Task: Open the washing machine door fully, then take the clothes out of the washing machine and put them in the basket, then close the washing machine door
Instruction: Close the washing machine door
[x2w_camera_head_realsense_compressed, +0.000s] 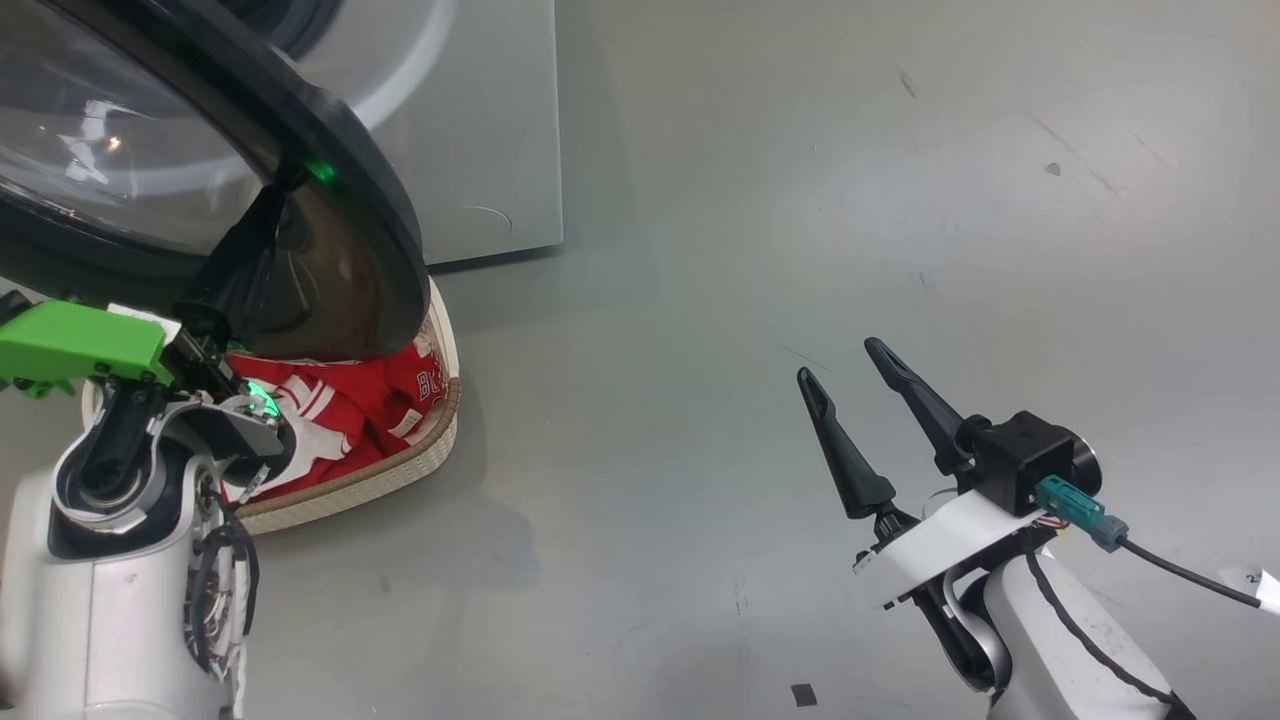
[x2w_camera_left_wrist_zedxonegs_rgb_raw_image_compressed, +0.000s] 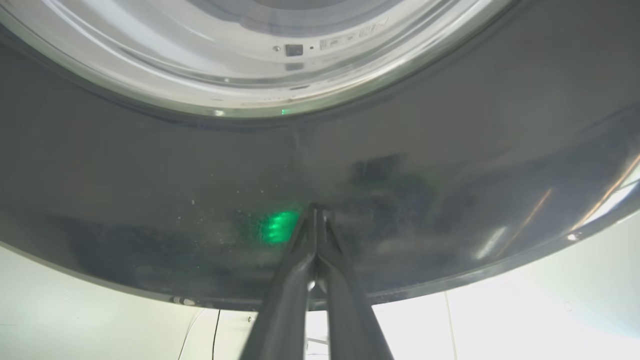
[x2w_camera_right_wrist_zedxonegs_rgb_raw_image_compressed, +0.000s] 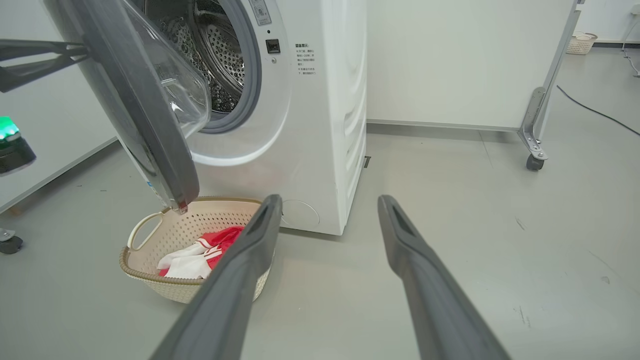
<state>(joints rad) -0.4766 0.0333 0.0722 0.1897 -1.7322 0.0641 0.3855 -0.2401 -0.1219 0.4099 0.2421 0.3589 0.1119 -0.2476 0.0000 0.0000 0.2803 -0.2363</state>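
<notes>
The washing machine (x2w_camera_right_wrist_zedxonegs_rgb_raw_image_compressed: 320, 125) stands with its drum (x2w_camera_right_wrist_zedxonegs_rgb_raw_image_compressed: 220, 60) exposed. The washing machine door (x2w_camera_head_realsense_compressed: 380, 200) is partly swung out, its black rim hanging over the basket (x2w_camera_right_wrist_zedxonegs_rgb_raw_image_compressed: 150, 260). The red and white clothes (x2w_camera_head_realsense_compressed: 340, 410) lie in the basket (x2w_camera_head_realsense_compressed: 400, 475). My left gripper (x2w_camera_left_wrist_zedxonegs_rgb_raw_image_compressed: 315, 212) is shut, its joined tips touching the door's glossy outer rim (x2w_camera_left_wrist_zedxonegs_rgb_raw_image_compressed: 150, 175); it also shows against the door in the head view (x2w_camera_head_realsense_compressed: 275, 200) and in the right wrist view (x2w_camera_right_wrist_zedxonegs_rgb_raw_image_compressed: 80, 54). My right gripper (x2w_camera_head_realsense_compressed: 840, 360) is open and holds nothing, out over the floor right of the basket; its fingers (x2w_camera_right_wrist_zedxonegs_rgb_raw_image_compressed: 260, 225) frame the washer's lower corner.
A wheeled partition frame (x2w_camera_right_wrist_zedxonegs_rgb_raw_image_compressed: 535, 125) stands to the right of the washer, with a cable (x2w_camera_right_wrist_zedxonegs_rgb_raw_image_compressed: 595, 110) on the floor behind it. Another small basket (x2w_camera_right_wrist_zedxonegs_rgb_raw_image_compressed: 580, 44) sits far back. A caster (x2w_camera_right_wrist_zedxonegs_rgb_raw_image_compressed: 10, 245) is at the left. Grey floor (x2w_camera_head_realsense_compressed: 800, 200) spreads to the right.
</notes>
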